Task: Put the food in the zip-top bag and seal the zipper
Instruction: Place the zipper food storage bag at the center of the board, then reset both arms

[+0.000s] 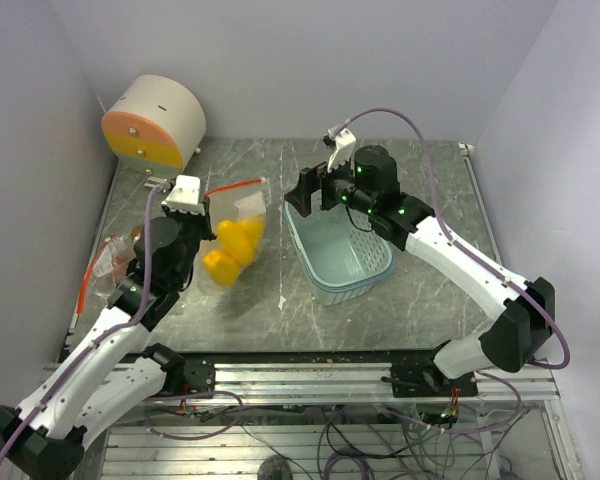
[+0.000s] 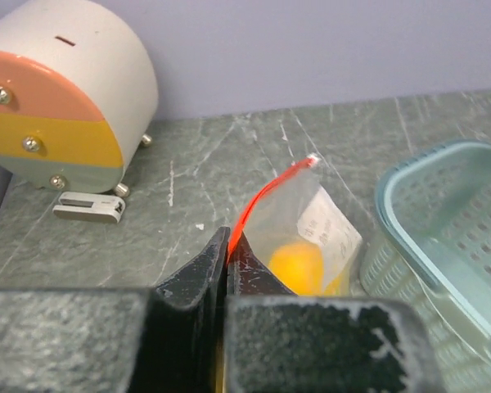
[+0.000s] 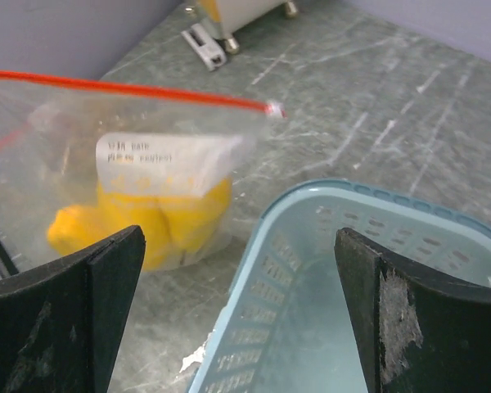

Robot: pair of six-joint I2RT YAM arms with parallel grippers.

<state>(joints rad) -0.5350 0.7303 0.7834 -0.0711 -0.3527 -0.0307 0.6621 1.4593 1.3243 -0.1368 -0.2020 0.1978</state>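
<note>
The left gripper [image 2: 227,250] is found clamped on the red zipper [image 2: 266,196] of the zip-top bag [image 2: 331,233], pinching the strip at its near end. The bag is held in the left half of the tabletop [image 1: 420,300], towards the far edge. Several yellow fruits [image 1: 232,250] are seen inside it, bunched at the bottom. Whether the zipper is sealed along its length cannot be determined.

The right gripper [image 3: 239,270] is observed with fingers spread wide and nothing between them, positioned over the far-left corner of the light-blue basket [image 1: 352,262]. The basket is set near mid-table, just beside the bag. A round drum-shaped object [image 1: 155,122] is noted at the far-left corner.
</note>
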